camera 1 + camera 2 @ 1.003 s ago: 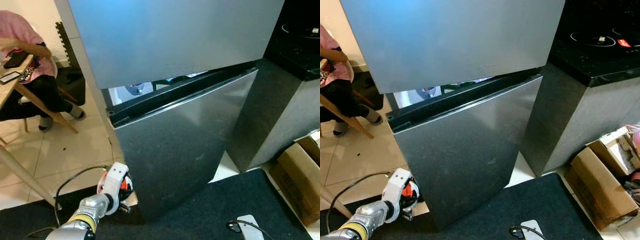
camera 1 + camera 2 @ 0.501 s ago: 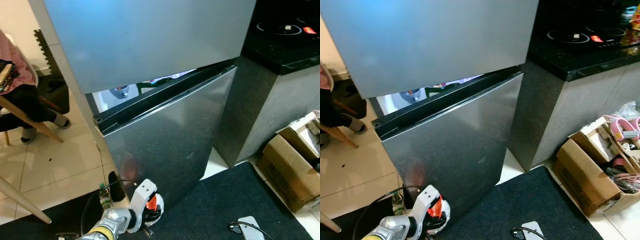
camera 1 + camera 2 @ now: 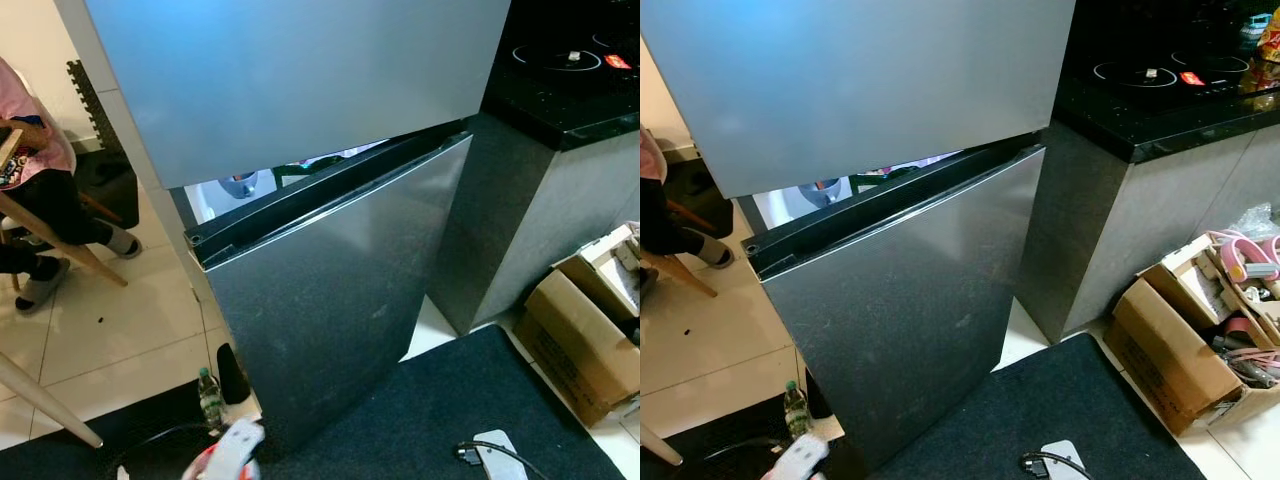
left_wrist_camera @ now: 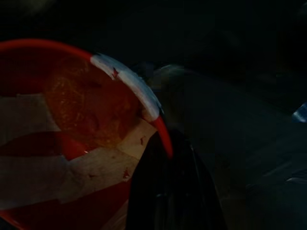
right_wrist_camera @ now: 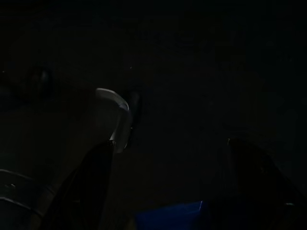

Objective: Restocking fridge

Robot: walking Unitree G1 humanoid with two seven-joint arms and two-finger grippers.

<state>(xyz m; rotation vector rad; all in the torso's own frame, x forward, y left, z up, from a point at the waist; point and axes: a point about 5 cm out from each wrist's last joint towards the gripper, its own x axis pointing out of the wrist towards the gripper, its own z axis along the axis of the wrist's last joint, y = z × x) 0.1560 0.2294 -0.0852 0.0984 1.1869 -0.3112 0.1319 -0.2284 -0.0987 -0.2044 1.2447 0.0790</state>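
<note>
Left pincer (image 4: 168, 191): seen in its wrist view at the rim of a round red-and-white tub (image 4: 72, 143); the picture is too dark to tell whether the black fingers are closed on it or how wide they stand. In the head views the left wrist (image 3: 232, 452) sits low at the foot of the fridge. Right pincer (image 5: 168, 182): hangs idle in shade, with 2 fingers apart and nothing visible between them.

Packet: judged light, with a glossy, likely slippery skin and soft contents; a hold across its flat faces, not its rim, would suit.

Fridge (image 3: 330, 290): lower door ajar, a lit gap (image 3: 250, 182) showing along its top edge; the upper door (image 3: 300, 80) is shut. A small bottle (image 3: 209, 395) and a dark object stand on the floor just beside the door's left corner, both liable to be knocked.

Open room: tiled floor (image 3: 130, 320) to the left, bounded by a seated person's legs (image 3: 50, 230) and a wooden leg; black surface (image 3: 1160, 110) and cardboard box (image 3: 1180, 350) close the right.
</note>
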